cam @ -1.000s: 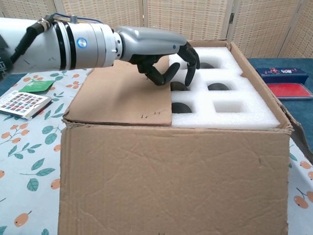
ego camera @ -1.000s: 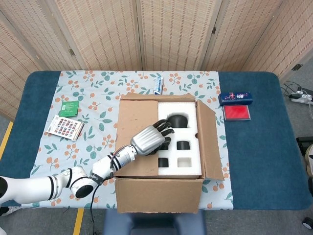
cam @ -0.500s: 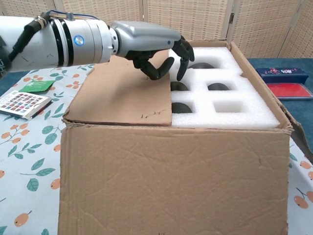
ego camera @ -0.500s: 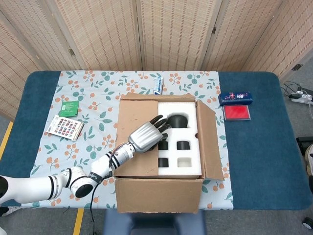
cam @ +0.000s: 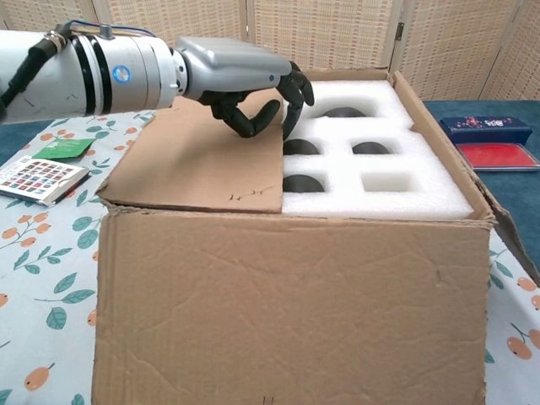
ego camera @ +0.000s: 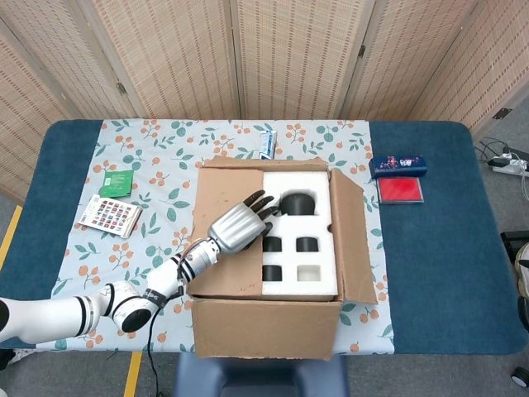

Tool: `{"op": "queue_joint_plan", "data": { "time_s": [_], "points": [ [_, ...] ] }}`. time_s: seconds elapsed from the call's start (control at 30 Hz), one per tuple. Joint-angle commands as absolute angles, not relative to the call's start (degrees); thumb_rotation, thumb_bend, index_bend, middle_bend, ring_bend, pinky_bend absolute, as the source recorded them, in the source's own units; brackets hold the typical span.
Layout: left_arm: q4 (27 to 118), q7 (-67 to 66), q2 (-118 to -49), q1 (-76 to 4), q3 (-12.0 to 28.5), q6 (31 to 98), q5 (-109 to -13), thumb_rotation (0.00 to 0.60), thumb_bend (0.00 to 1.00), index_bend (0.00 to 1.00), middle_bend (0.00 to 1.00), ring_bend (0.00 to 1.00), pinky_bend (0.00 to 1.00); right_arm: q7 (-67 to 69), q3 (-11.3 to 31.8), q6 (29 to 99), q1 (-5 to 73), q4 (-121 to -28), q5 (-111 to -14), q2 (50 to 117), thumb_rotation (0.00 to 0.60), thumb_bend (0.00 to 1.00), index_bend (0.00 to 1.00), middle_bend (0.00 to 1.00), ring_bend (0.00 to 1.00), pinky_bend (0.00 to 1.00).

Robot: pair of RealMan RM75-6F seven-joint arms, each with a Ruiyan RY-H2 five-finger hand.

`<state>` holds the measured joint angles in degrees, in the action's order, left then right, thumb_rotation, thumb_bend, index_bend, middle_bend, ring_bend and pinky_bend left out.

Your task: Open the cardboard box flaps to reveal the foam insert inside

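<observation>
Head view: left robot hand (ego camera: 238, 225) over cardboard box (ego camera: 266, 327), fingers spread, holding nothing, above left flap (ego camera: 216, 248); foam insert (ego camera: 302, 236) just right of fingertips.
Chest view: left robot hand (cam: 245, 83) fingers curled down at flap edge, empty; foam insert (cam: 405, 181) exposed rightward.

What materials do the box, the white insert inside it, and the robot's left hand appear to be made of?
Cardboard box: brown corrugated cardboard, matte, with creases across its front wall.
Foam insert: white foam, probably polystyrene or polyethylene, with a grainy matte surface and cut pockets.
Left hand: smooth grey shell on the back, likely plastic or painted metal; the fingers are black, perhaps plastic or rubber, which the view leaves open.
</observation>
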<state>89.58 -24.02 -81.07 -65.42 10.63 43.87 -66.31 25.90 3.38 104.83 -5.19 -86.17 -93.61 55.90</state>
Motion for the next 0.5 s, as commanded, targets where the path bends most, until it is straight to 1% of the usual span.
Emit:
{"op": "queue_joint_plan", "data": {
  "time_s": [0.03, 0.27, 0.5],
  "points": [
    [89.8, -25.0, -81.1, -65.3, 10.4, 44.9, -66.7, 0.6, 0.91, 0.53, 0.17, 0.05, 0.0, 26.0, 3.3, 104.3, -5.0, -86.2, -93.6, 55.8, 0.17, 0.52, 0.28, 0.01, 0.04, 0.01],
    [90.0, -28.0, -81.3, -64.9, 10.1, 47.3, -66.7, 0.6, 0.91, 0.55, 0.17, 0.05, 0.0, 26.0, 3.1, 103.8, -5.0, -86.5, -93.9, 55.6, 0.172, 0.52, 0.28, 0.01, 0.04, 0.01],
    [92.2, -29.5, -80.0, -64.1, 10.5, 49.9, -66.6, 0.6, 0.91, 0.56, 0.17, 0.05, 0.0, 26.1, 3.0, 103.2, -4.8, -86.7, -94.1, 55.4, 0.172, 0.52, 0.28, 0.01, 0.04, 0.01]
  ]
}}
